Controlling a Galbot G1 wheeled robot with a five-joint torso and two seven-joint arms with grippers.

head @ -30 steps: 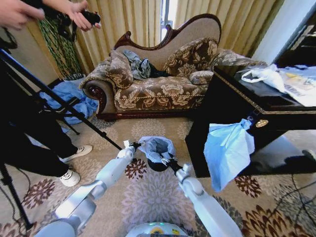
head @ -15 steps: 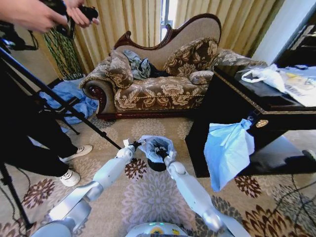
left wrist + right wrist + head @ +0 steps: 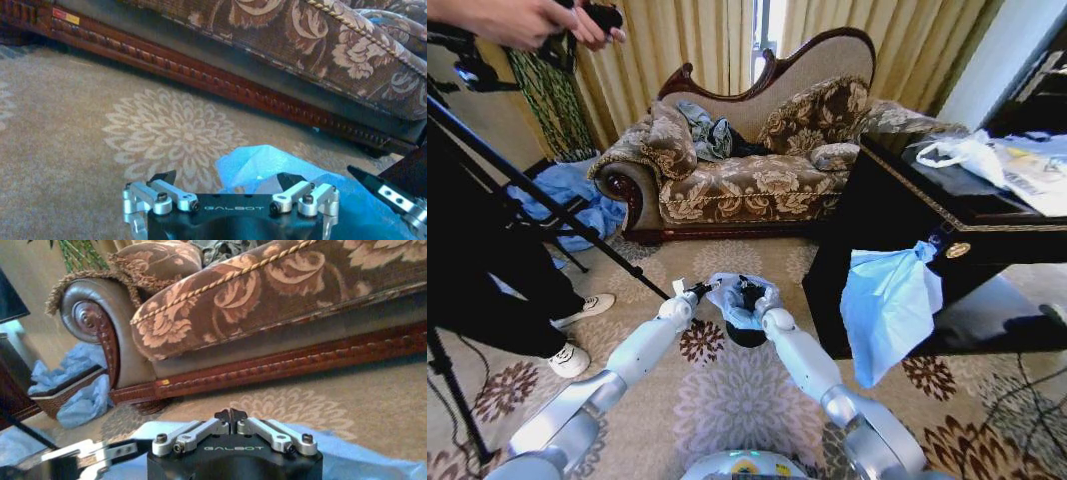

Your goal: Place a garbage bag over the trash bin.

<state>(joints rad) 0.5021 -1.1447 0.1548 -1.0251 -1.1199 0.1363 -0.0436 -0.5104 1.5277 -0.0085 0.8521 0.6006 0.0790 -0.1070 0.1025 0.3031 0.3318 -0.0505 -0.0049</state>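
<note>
low in the centre of the head view both arms reach forward and meet over the trash bin (image 3: 745, 335), whose black wall peeks out just below the crumpled plastic. the garbage bag (image 3: 732, 297) sits bunched on the bin's mouth, light blue and crinkled, apparently so its opening can be stretched around the rim; that step looks unfinished, since most of the film is gathered on top rather than pulled down the sides.

the left gripper (image 3: 699, 291) hovers at the bag's left edge. in the left wrist view its fingers stand spread, with the bag (image 3: 280, 175) rising between and just beyond them, not pinched.

the right gripper (image 3: 749, 293) sits over the middle of the bag; in the right wrist view its fingertips are pressed together, with blue plastic (image 3: 373, 452) below them. whether any film is caught there i cannot tell.

further off, upper centre, the patterned sofa (image 3: 747, 170) closes the scene.
</note>
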